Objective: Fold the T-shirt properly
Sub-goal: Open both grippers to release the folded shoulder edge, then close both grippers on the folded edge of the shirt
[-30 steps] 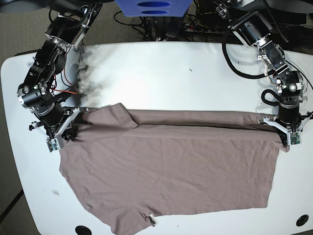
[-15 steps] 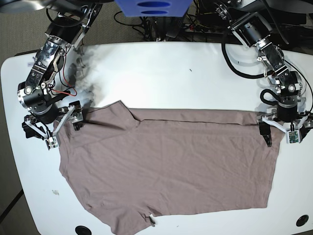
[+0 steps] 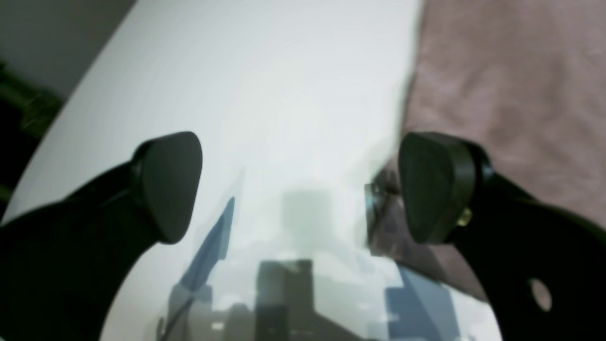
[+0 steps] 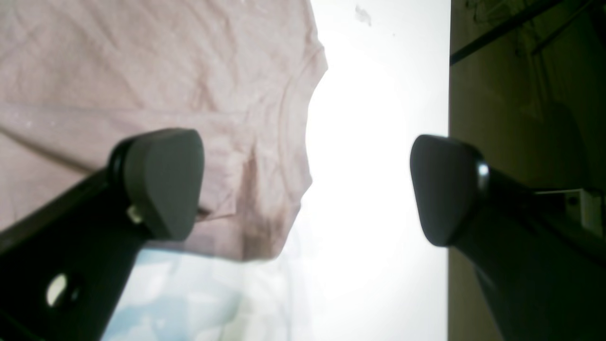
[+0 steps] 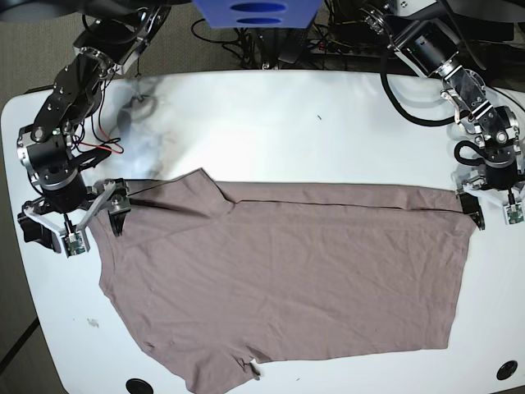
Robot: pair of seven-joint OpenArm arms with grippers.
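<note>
The taupe T-shirt (image 5: 287, 271) lies flat on the white table (image 5: 312, 131), folded along a straight top edge, with a sleeve at the front left. My right gripper (image 5: 74, 223) is open and empty just off the shirt's upper left corner. In the right wrist view the gripper (image 4: 303, 184) hangs over bare table, with the shirt's sleeve hem (image 4: 142, 71) under its left finger. My left gripper (image 5: 496, 215) is open and empty at the shirt's upper right corner. In the left wrist view the gripper (image 3: 300, 189) is over bare table, with the shirt (image 3: 511, 94) beside its right finger.
Cables and arm bases (image 5: 271, 41) crowd the table's far edge. A dark smudged reflection (image 5: 139, 123) shows at the back left. Black holes sit at the front corners (image 5: 139, 384) (image 5: 507, 369). The table edge and dark floor (image 4: 521, 94) lie right beside my right gripper.
Both grippers let go of the shirt's upper corners, opened, and moved outward. The shirt's top edge settled flat on the table.
</note>
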